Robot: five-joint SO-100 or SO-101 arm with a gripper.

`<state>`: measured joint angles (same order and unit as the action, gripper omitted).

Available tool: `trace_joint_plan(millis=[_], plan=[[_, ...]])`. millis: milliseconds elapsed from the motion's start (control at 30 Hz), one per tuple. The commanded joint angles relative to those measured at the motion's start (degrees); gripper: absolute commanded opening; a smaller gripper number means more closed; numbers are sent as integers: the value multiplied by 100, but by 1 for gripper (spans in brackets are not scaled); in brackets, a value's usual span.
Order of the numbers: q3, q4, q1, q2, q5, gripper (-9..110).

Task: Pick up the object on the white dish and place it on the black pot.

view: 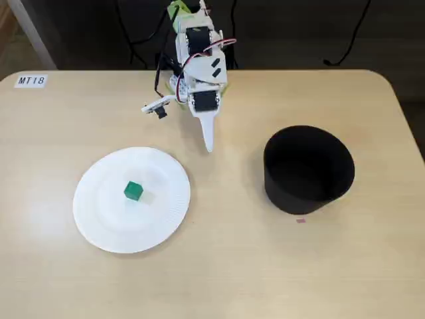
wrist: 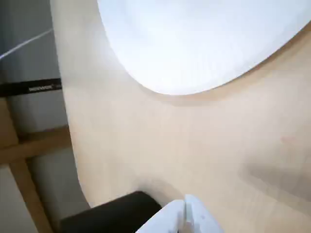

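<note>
Small green cube (view: 133,191) on white dish (view: 106,222); empty black pot (view: 309,169) well right.

Green cube (view: 133,191) sat on white dish (view: 131,199) nr bench (view: 219,266) left-centre; black pot (view: 308,169) toward right edge; tool (view: 208,143) betw. them, shut.

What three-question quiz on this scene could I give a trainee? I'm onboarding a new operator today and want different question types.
1. True or false: the green cube lies on the white plate.
2. In the fixed view, the black pot stands on which side of the plate: A left, B right?
3. Fill in: the end effector is ____ (open/shut).

Key: 1 true. 2 B. 3 shut; its fingers meet in the wrist view, holding nothing, between plate and pot.
</note>
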<state>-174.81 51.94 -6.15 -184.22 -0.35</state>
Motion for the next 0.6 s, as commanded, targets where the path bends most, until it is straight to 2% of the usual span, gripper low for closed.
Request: trace_joint_plan(millis=[0,233,567], plan=[[932,255,62,-229,-167,0],[3832,483,79,2874,-457,0],[6161,940,70,6108,-211,0]])
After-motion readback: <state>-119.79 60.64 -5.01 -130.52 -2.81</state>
